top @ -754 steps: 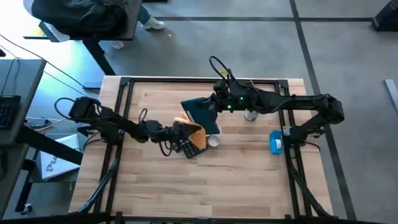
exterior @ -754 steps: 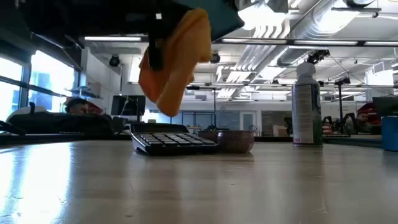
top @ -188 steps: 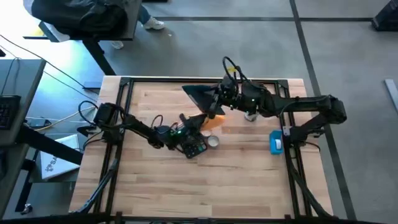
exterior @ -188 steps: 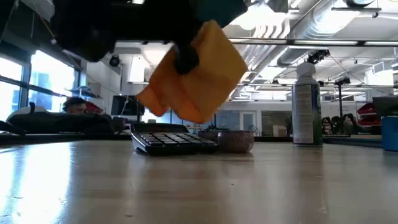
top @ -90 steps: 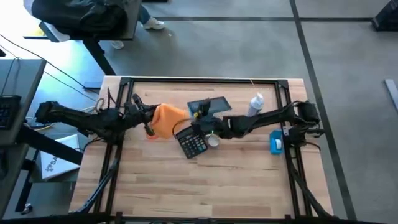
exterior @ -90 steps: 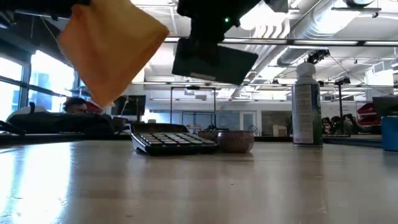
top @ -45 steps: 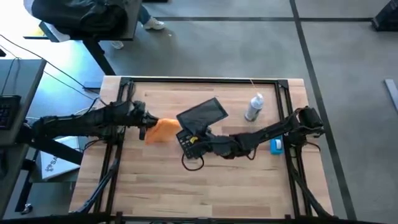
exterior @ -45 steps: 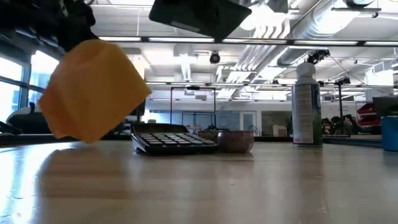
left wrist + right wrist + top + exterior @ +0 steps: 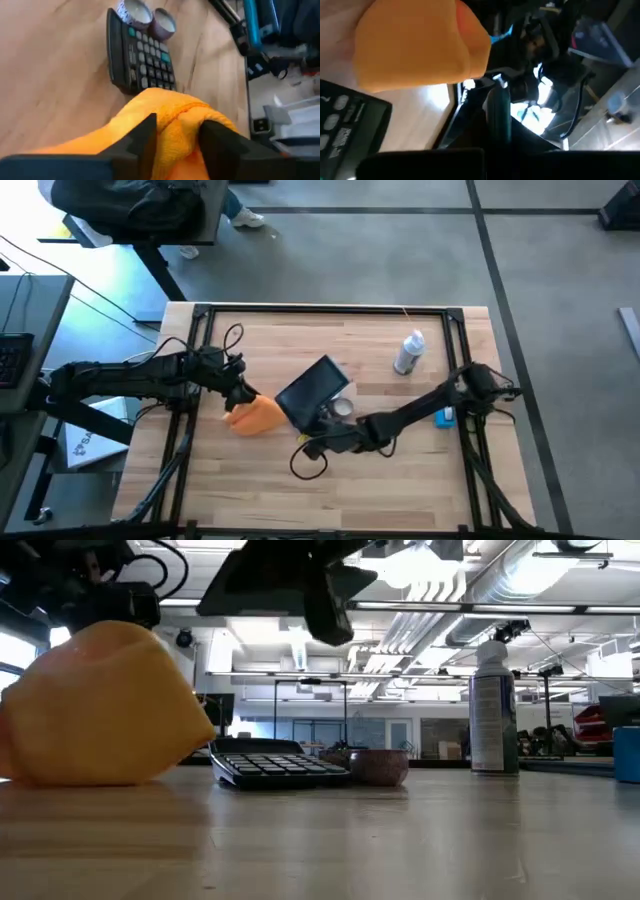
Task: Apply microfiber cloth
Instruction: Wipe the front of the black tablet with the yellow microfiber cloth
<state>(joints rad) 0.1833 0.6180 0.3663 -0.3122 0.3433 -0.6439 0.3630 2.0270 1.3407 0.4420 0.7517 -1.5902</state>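
The left gripper (image 9: pixel 238 394) is pinched on the microfiber cloth (image 9: pixel 253 416); in the left wrist view both dark fingers (image 9: pixel 145 137) press into a raised fold of the orange fabric. The cloth now rests bunched on the wooden table (image 9: pixel 400 480) at its left side, just beside the black calculator (image 9: pixel 142 62). Half a second ago it hung clear of the surface; in the low view its underside now lies flat on the tabletop.

The right gripper (image 9: pixel 312 442) has moved nearer the table's front edge than half a second ago and holds a dark flat panel (image 9: pixel 313 392) tilted above the calculator. Whether its fingers are spread or pressed cannot be told beyond that hold.

Two small round cups (image 9: pixel 150 17) stand just beyond the calculator. The spray can (image 9: pixel 408 352) stands upright, unmoved, and the small blue object (image 9: pixel 442 417) is unmoved near the right edge.
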